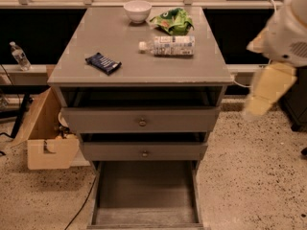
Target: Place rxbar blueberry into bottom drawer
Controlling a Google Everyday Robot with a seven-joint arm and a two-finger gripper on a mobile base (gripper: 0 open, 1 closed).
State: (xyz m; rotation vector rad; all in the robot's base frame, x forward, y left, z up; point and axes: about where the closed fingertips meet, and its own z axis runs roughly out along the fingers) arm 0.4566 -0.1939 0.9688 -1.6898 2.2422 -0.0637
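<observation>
The rxbar blueberry (103, 63), a dark navy wrapper with white lettering, lies flat on the left part of the grey cabinet top (120, 42). The bottom drawer (144, 214) is pulled open at the cabinet's foot, and its grey floor is bare. My arm comes in from the right edge, white with a pale yellow end part. My gripper (266, 92) hangs there in the air beside the cabinet's right front corner, well away from the bar and holding nothing that I can see.
On the cabinet top stand a white bowl (137, 10), a green crinkled bag (172, 20) and a white-labelled bottle (168, 45) lying on its side. The two upper drawers (142, 121) are slightly open. A cardboard box (45, 138) and a water bottle (19, 56) are at the left.
</observation>
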